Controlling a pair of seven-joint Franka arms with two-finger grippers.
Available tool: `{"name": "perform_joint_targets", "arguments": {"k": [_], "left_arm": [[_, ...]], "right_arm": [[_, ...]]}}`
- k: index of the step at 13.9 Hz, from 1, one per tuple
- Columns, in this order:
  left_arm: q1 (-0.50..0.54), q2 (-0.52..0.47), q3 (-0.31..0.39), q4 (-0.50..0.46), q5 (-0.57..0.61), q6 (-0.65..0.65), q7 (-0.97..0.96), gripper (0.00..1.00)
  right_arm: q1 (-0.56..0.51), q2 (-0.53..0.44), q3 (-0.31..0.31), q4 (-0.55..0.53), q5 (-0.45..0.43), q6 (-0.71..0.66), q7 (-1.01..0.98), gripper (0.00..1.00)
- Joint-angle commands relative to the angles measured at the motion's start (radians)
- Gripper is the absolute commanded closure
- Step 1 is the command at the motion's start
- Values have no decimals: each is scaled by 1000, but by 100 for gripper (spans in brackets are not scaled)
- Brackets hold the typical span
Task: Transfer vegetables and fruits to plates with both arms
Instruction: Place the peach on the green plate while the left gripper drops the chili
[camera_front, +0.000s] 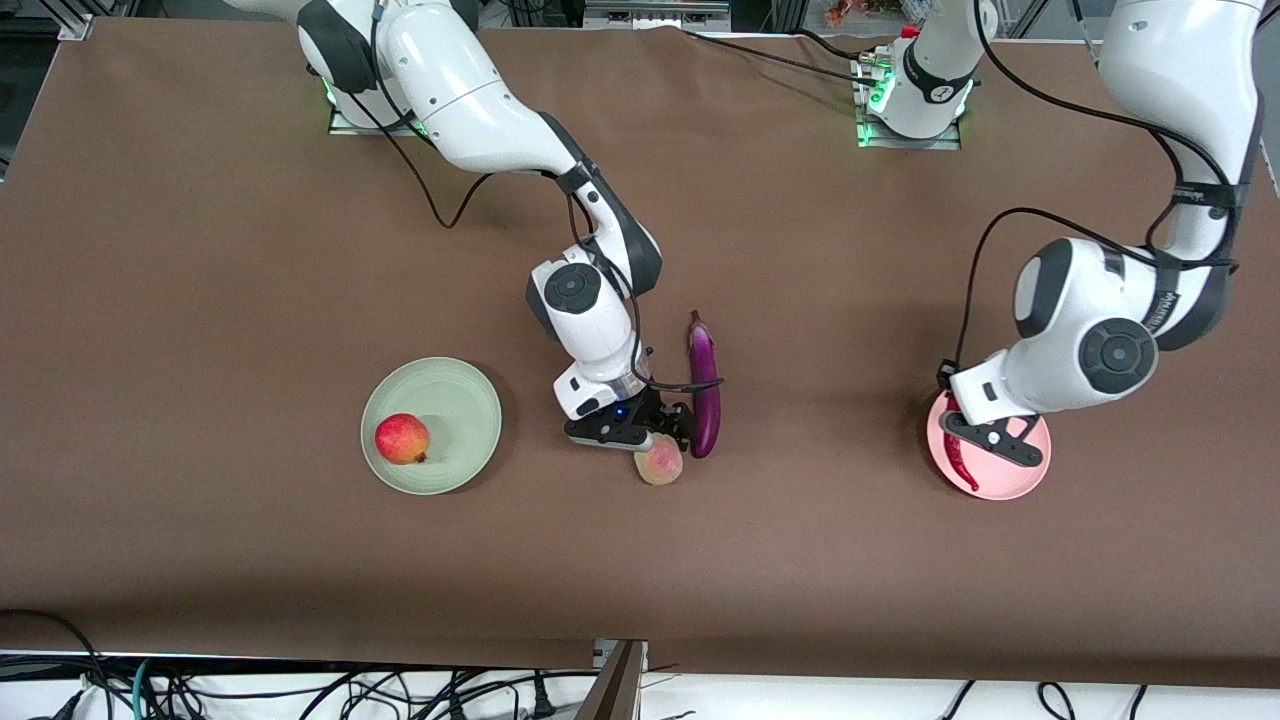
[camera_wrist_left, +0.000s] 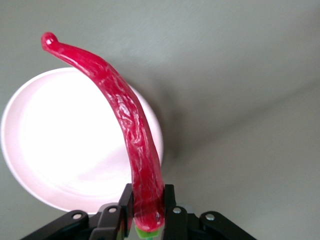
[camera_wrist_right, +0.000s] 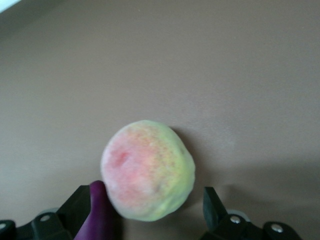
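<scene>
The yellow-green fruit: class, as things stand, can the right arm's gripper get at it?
Probably yes: the right gripper hangs open over the yellow-green fruit, fingers either side, though the eggplant lies close beside it.

No legible text anywhere.

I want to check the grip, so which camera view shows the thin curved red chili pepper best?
The left wrist view: the thin curved red chili pepper fills it, clamped near its green stem. The front view shows it small, partly hidden, over the pink plate. The right wrist view shows none of it.
</scene>
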Motion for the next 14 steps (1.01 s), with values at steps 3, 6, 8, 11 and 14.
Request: {"name": "perform_joint_targets", "arguments": {"k": [3, 6, 8, 11, 14], "left_arm": [[34, 76, -14, 41, 128, 13, 73, 94], [37, 99, -14, 41, 128, 33, 73, 88], [39, 101, -14, 39, 128, 33, 73, 87], [42, 94, -14, 39, 127, 30, 73, 0], [40, 82, -25, 34, 125, 18, 71, 0]], "right_arm": [[-3, 40, -14, 42, -36, 26, 6, 38], [-11, -29, -24, 42, -36, -102, -8, 54], [-36, -101, -37, 40, -34, -230, -62, 54], [-112, -215, -37, -41, -19, -373, -268, 53], [-203, -305, -35, -150, 15, -433, -486, 52]]}}
